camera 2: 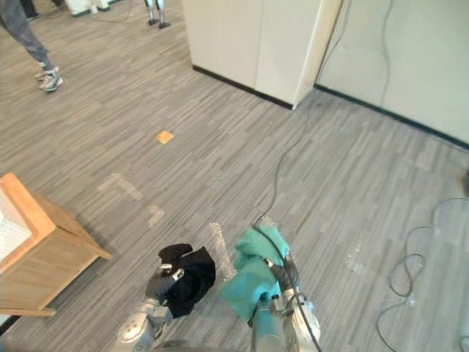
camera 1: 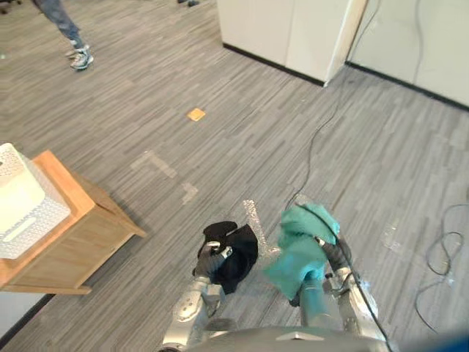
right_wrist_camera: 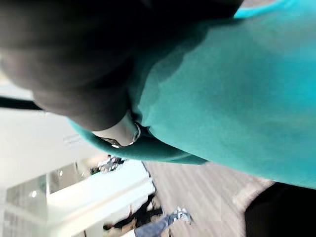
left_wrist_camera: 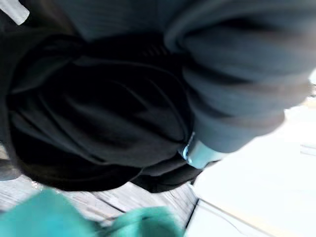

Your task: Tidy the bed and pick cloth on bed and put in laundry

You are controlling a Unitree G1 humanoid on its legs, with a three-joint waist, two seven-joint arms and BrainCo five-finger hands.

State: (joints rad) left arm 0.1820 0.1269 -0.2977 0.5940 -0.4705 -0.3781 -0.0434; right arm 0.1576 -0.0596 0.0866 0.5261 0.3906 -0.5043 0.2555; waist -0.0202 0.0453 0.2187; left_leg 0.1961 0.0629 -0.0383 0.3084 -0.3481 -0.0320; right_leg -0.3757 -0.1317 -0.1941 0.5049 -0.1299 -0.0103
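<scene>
- Left eye view: left hand point(camera 1: 212, 258) curls round the black cloth point(camera 1: 240, 257); hanging folds may slip out short of the white laundry basket point(camera 1: 22, 202).
- Right wrist view: right hand curls round the teal cloth point(right_wrist_camera: 237, 89); how firmly cannot be told; cloth may slide off.

On my feed a grey striped carpet floor point(camera 1: 242, 132) runs back to a white cabinet point(camera 1: 293, 29) and a pale wall point(camera 1: 425, 44), both with dark skirting point(camera 1: 275, 64) along the foot. A low wooden worktop point(camera 1: 91, 238) stands at the left. A small tan square point(camera 1: 196, 114) and pale tape marks point(camera 1: 154, 163) lie on the carpet, and a person's legs point(camera 1: 69, 29) stand at the far left.
</scene>
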